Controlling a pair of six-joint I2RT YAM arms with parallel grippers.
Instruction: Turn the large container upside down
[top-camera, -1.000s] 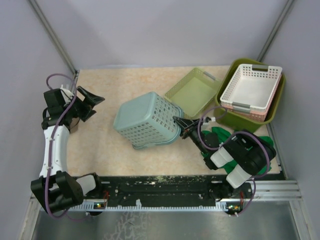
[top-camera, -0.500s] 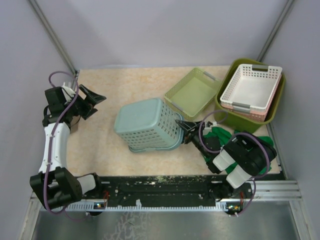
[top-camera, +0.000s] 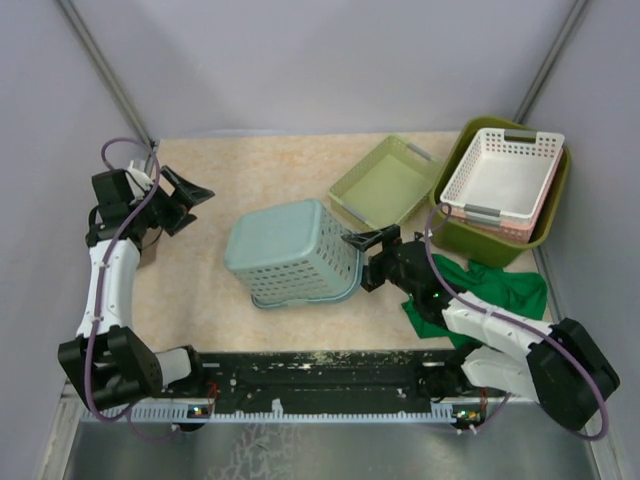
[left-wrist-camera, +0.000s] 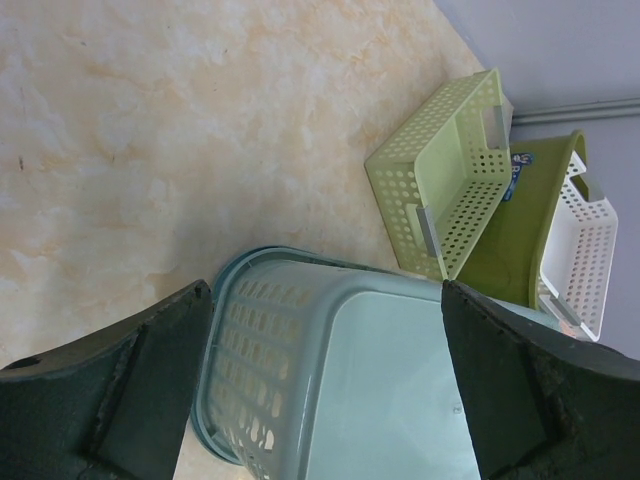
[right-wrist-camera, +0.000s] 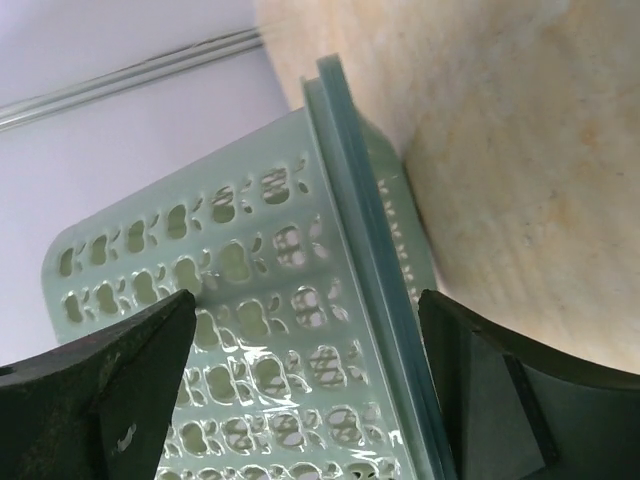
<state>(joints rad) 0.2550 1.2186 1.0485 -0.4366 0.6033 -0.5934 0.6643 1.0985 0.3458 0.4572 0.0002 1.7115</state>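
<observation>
The large container (top-camera: 285, 250) is a pale teal perforated basket in the middle of the table. It lies rim down with its flat base up, its right side slightly raised. My right gripper (top-camera: 365, 263) is open just right of its rim and holds nothing. In the right wrist view the container's holed wall (right-wrist-camera: 210, 260) and rim fill the space ahead of the open right gripper (right-wrist-camera: 307, 300). My left gripper (top-camera: 192, 208) hangs open at the far left, apart from the container. The left gripper (left-wrist-camera: 325, 290) looks down on the container's base (left-wrist-camera: 400, 390).
A yellow-green perforated basket (top-camera: 385, 183) sits behind the container. At the back right an olive-green tub (top-camera: 455, 238) holds a white basket (top-camera: 500, 172) stacked on a pink one (top-camera: 505, 228). A green cloth (top-camera: 490, 285) lies under my right arm.
My right gripper has opened and let go of the container's rim. The container is still tilted with its right side raised. The right arm has stretched out low; the left barely moved.
</observation>
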